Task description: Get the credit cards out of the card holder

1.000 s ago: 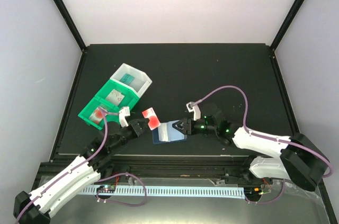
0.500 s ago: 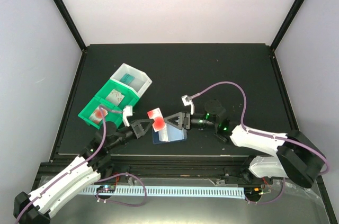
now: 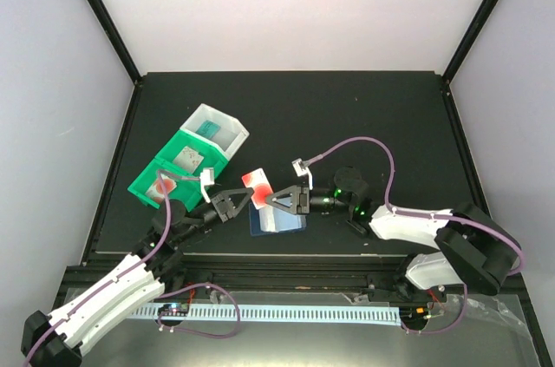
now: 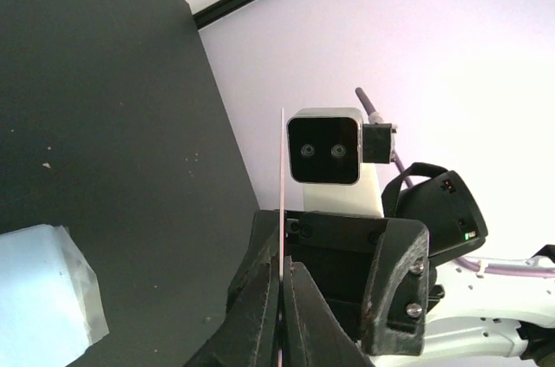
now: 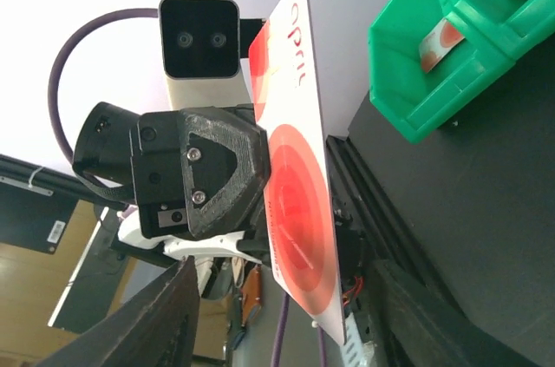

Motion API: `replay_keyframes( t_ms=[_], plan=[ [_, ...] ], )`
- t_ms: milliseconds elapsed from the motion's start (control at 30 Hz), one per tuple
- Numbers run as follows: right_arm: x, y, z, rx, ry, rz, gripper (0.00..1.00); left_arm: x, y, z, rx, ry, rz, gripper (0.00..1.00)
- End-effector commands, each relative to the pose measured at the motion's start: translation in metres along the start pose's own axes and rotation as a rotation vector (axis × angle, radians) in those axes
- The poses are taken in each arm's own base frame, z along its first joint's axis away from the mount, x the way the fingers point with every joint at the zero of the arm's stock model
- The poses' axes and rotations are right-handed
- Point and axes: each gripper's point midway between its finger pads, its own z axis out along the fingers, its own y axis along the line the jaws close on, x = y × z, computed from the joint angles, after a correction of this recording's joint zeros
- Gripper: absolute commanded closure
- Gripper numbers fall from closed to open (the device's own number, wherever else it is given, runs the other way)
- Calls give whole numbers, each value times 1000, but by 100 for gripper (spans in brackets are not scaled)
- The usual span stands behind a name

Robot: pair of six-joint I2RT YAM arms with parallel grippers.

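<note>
The left gripper (image 3: 232,205) clamps the thin red-and-white plastic card (image 3: 257,183) (edge-on to its camera); the right gripper (image 3: 284,200), spread wide, faces its flat side.

Matte black bench (image 3: 347,115), flecked with a few pale specks in the left wrist view. Boxed in on three sides by plain panels: back wall (image 3: 286,3) bright white, left wall (image 3: 52,124) and right wall (image 3: 512,141) a cooler pale lilac-grey. Slanting black frame posts (image 3: 100,11) at the two back corners, thin black edging round the bench. Along the near edge, dark rails (image 3: 286,265), then a white slotted strip (image 3: 295,313) lying on a dull metal ledge (image 3: 347,348). Soft, even light, strongest on the back wall, faint sheen on the bench. Beyond the booth, in the right wrist view, a blurred tan surface (image 5: 35,298).
</note>
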Motion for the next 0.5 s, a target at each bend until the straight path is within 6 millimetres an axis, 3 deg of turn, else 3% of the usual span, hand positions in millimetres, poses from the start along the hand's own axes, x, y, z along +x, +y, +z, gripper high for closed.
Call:
replay_keyframes(
  t_ms=[0,300,367,467],
  plan=[
    [-3,20,2,-88,-7,-28,51,-5,-14,0,56,-11,-7,99],
    [2,21,-2,-93,1,-53,93,3,-9,1,53,27,-11,98],
    [4,22,-4,-92,7,-71,98,6,-7,1,42,40,8,97],
    [12,23,-7,-98,36,-97,99,15,5,0,-5,83,26,87]
  ],
)
